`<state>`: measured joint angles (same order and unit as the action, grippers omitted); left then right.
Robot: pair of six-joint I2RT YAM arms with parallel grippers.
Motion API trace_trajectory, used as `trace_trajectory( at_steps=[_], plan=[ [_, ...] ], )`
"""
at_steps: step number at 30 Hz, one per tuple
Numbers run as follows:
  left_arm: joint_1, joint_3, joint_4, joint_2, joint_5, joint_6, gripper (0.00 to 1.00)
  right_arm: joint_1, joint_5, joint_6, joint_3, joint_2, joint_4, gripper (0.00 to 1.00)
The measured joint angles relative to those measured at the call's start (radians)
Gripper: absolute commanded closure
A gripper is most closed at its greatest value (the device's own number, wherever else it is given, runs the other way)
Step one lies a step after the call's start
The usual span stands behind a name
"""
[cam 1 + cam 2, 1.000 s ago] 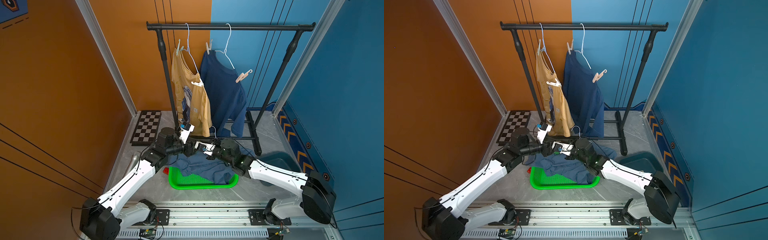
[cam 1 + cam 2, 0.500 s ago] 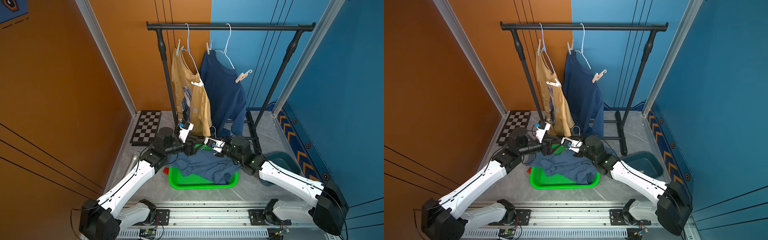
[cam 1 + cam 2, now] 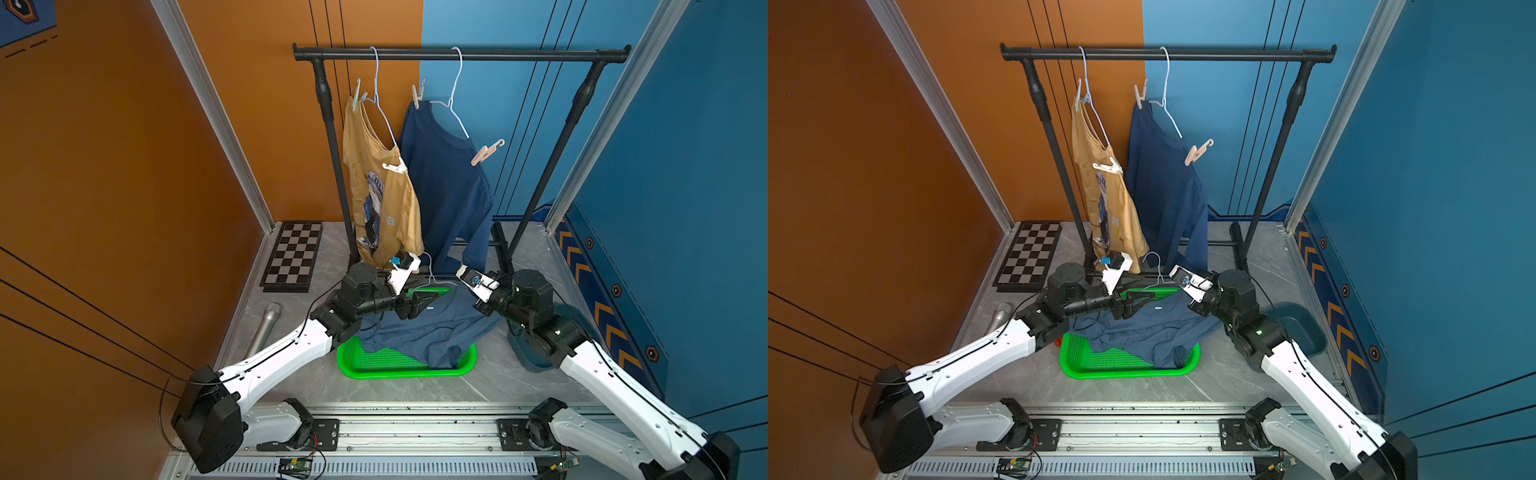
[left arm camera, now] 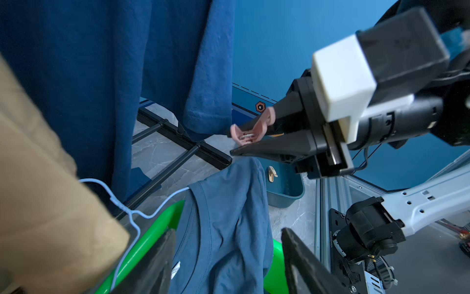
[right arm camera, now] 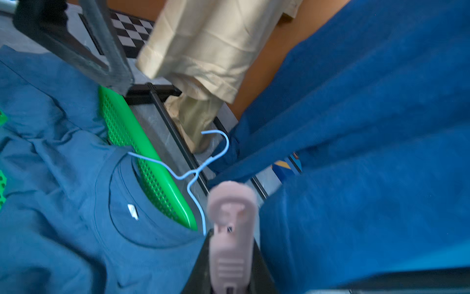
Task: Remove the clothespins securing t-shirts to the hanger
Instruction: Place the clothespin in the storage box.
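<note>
A slate-blue t-shirt (image 3: 428, 332) lies crumpled over the green basket (image 3: 374, 368), with a light-blue hanger (image 5: 193, 173) at its collar. My left gripper (image 4: 226, 264) hovers open just above it, nothing between its fingers. My right gripper (image 4: 244, 138) is shut on a pink clothespin (image 5: 231, 236), off to the shirt's right. On the rack hang a mustard t-shirt (image 3: 382, 199) with a pale-green clothespin (image 3: 358, 97) and a white one (image 3: 395, 167), and a navy t-shirt (image 3: 449, 187) with a cream clothespin (image 3: 417, 96) and a pink one (image 3: 484, 153).
A black garment rack (image 3: 457, 54) stands at the back, its base bars on the floor behind the basket. A teal bin (image 3: 1304, 328) at the right holds a cream clothespin (image 4: 272, 174). A chessboard (image 3: 293, 257) and a microphone (image 3: 264, 328) lie at the left.
My right arm has drawn back to the right with the pink clothespin in its grip. My left jaws have opened wider over the slate-blue shirt.
</note>
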<state>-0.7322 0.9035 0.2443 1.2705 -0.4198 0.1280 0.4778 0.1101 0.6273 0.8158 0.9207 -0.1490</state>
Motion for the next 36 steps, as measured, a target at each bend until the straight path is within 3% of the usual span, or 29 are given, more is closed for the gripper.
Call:
trace_trajectory(
  at_steps=[7,23,36],
  plan=[
    [-0.131,0.054,0.041,0.129,0.074,-0.062,0.32,-0.14,0.016,-0.034,-0.063,-0.165,-0.169,0.86],
    [-0.238,0.265,0.081,0.418,0.071,-0.135,0.31,-0.492,0.005,-0.051,-0.161,-0.304,-0.365,0.86],
    [-0.332,0.365,0.082,0.549,0.041,-0.148,0.31,-0.589,-0.017,0.005,-0.161,-0.282,-0.51,0.86]
  ],
)
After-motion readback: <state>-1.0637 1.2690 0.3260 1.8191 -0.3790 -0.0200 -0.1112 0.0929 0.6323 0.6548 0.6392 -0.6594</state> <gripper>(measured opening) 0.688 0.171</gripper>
